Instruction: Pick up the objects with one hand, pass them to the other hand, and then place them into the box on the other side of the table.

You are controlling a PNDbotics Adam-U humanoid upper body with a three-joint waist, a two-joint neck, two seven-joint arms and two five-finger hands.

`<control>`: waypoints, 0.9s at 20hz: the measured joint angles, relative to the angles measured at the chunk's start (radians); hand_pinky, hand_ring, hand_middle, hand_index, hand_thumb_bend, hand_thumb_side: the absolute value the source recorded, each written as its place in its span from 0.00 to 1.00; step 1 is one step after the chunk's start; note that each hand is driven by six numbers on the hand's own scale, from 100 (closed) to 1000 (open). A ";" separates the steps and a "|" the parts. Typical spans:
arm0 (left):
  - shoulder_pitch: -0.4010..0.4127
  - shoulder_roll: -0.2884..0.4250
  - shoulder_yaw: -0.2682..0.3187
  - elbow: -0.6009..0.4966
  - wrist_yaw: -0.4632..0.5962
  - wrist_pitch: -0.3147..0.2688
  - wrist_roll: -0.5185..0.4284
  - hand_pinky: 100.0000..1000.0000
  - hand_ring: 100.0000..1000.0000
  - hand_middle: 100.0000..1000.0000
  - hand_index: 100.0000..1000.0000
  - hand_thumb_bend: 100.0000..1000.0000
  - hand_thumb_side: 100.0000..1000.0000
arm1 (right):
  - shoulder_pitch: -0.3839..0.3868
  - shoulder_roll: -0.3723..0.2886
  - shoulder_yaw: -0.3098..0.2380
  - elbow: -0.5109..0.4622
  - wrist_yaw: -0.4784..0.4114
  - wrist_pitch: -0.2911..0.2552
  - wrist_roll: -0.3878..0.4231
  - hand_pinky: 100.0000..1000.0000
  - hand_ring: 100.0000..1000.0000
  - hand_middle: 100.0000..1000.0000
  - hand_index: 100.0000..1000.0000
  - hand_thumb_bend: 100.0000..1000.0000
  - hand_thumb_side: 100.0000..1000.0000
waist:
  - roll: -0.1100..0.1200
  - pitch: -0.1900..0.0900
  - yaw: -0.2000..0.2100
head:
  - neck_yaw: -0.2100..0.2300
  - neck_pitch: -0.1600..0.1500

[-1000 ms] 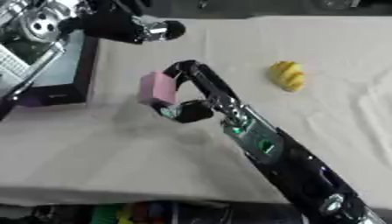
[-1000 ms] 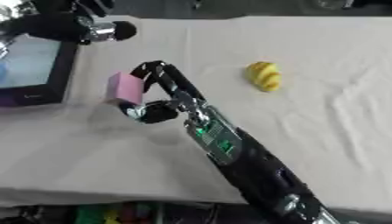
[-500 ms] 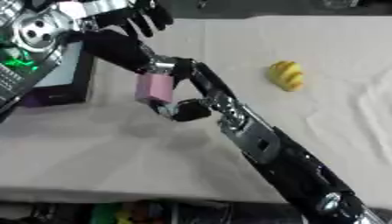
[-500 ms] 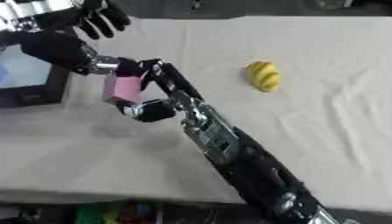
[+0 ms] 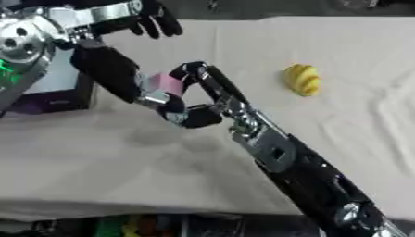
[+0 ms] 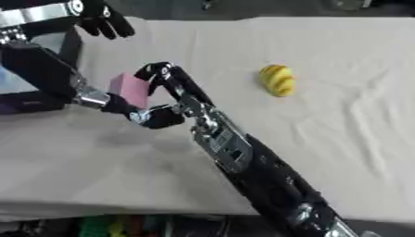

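The right hand (image 6: 166,99) is gripping the pink block (image 6: 129,90) above the worktop (image 6: 340,129). The left hand (image 5: 154,21), fingers spread open, is now closing in beside it, so the handover is starting; the box (image 5: 48,88) is waiting left.
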 measured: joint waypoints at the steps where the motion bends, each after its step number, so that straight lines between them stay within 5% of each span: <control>1: 0.004 0.002 0.001 0.000 -0.012 -0.009 -0.009 0.85 0.80 0.75 0.82 0.73 0.25 | 0.000 0.000 0.000 0.000 -0.002 0.000 0.000 0.75 0.50 0.47 0.47 0.20 0.00 | 0.000 0.000 0.000 | 0.000 0.000; 10: 0.020 0.007 0.005 0.003 -0.081 -0.062 -0.062 0.86 0.80 0.74 0.81 0.70 0.19 | -0.003 -0.001 0.006 -0.020 -0.026 0.002 -0.003 0.75 0.49 0.46 0.47 0.20 0.00 | 0.000 0.000 0.000 | 0.000 -0.001; 18: 0.031 0.007 -0.008 0.045 -0.129 -0.058 -0.058 0.85 0.80 0.75 0.79 0.57 0.14 | -0.005 -0.031 0.023 -0.089 -0.067 0.017 0.005 0.74 0.49 0.46 0.47 0.20 0.00 | 0.000 0.001 0.000 | -0.001 -0.001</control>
